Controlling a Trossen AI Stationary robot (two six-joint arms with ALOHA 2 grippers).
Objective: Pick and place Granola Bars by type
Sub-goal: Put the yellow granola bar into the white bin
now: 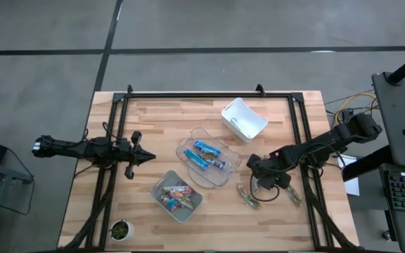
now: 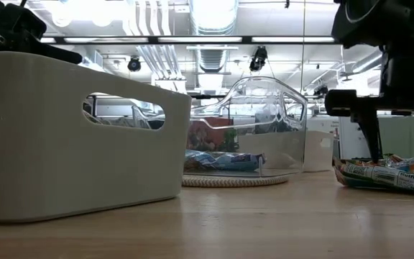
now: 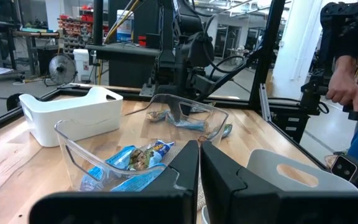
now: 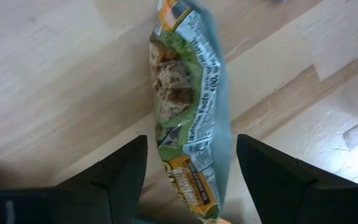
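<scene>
A greenish-brown granola bar (image 4: 188,106) lies flat on the wooden table. My right gripper (image 4: 191,149) points down over it, open, with one finger on each side and a gap to the wrapper on both. More greenish-brown bars (image 1: 247,196) lie beside it on the table; the low view shows them (image 2: 387,173) under the descending finger. Blue bars (image 1: 208,156) lie in the clear bin (image 1: 188,137), red and pink ones (image 1: 176,195) in the grey bin (image 1: 162,180). My left gripper (image 1: 145,158) waits shut, held level at the table's left.
An empty white bin (image 1: 245,118) stands at the far side of the table. A small potted plant (image 1: 120,230) sits at the near left corner. Black frame rails (image 1: 209,94) run along the table's edges. A person (image 3: 347,81) stands beyond the table.
</scene>
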